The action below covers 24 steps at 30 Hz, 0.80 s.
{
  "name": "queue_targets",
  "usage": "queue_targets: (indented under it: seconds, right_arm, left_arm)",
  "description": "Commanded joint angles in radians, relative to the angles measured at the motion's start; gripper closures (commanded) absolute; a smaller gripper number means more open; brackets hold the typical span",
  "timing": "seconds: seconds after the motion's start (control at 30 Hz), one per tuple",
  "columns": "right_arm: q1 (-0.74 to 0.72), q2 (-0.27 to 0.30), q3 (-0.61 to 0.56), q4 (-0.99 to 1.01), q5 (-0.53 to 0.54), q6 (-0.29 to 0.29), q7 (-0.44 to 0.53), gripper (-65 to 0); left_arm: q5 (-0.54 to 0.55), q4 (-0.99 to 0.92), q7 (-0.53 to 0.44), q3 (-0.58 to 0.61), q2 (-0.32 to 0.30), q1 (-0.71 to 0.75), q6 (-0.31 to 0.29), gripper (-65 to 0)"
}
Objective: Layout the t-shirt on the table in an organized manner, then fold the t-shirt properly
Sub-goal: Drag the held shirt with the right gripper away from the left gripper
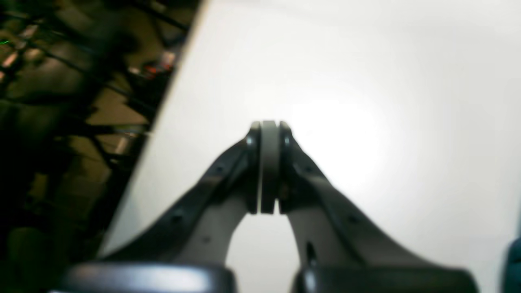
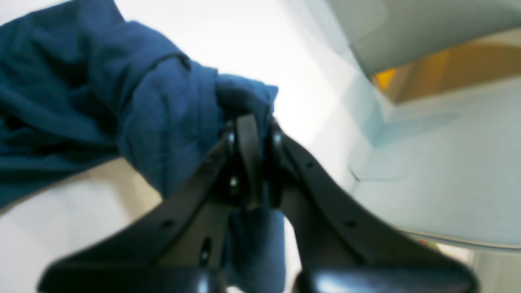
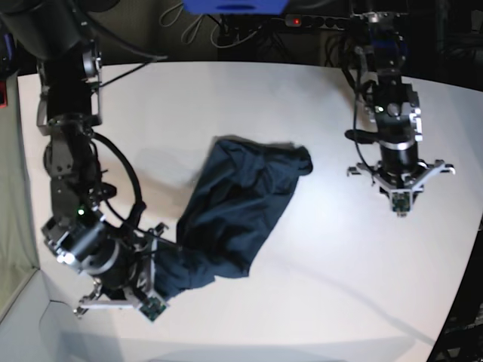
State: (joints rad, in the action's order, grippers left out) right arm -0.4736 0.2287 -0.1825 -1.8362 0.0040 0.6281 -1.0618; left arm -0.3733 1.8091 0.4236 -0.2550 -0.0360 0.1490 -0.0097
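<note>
Currently dark navy-blue soft cloth t-shirt (image 3: 234, 215) lies bunched mid white desk (image 3: 317, 302); right end effector (image 2: 250, 162) clamps its corner, left end effector (image 1: 268, 171) closed, empty. Risk: single-corner pull drags whole bundle, twisting instead of spreading.

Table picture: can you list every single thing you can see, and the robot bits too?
Dark navy-blue cloth t-shirt: one, crumpled, middle of table.
Large white smooth table: one, under everything.
Grey-green side panel: one, base view's left edge.
Black cables: several, beyond the far edge.
Left gripper: one, black, shut and empty, above bare table.
Right gripper: one, black, shut on the t-shirt's edge.
</note>
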Motion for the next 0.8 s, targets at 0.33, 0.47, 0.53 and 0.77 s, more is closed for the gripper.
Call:
queue_targets:
  seconds: [0.33, 0.47, 0.53, 0.77]
  right_arm:
    - [-0.238, -0.024, 0.059, -0.104, 0.001, 0.026, -0.09, 0.0]
    - [-0.233, -0.015, -0.104, -0.118, -0.005, 0.059, -0.11, 0.0]
    - [-0.235, -0.016, -0.102, -0.118, -0.005, 0.051, -0.113, 0.0]
    - [-0.192, 0.11, -0.174, -0.118, -0.005, 0.051, -0.11, 0.0]
  left_arm:
    - [-0.003, 0.07, -0.022, 0.01, 0.009, 0.01, 0.006, -0.5]
    - [-0.003, 0.07, -0.022, 0.009, 0.008, 0.018, 0.006, -0.5]
    - [-0.003, 0.071, -0.022, 0.007, 0.008, 0.018, 0.006, -0.5]
    - [-0.003, 0.071, -0.022, 0.001, 0.0, 0.031, 0.006, -0.5]
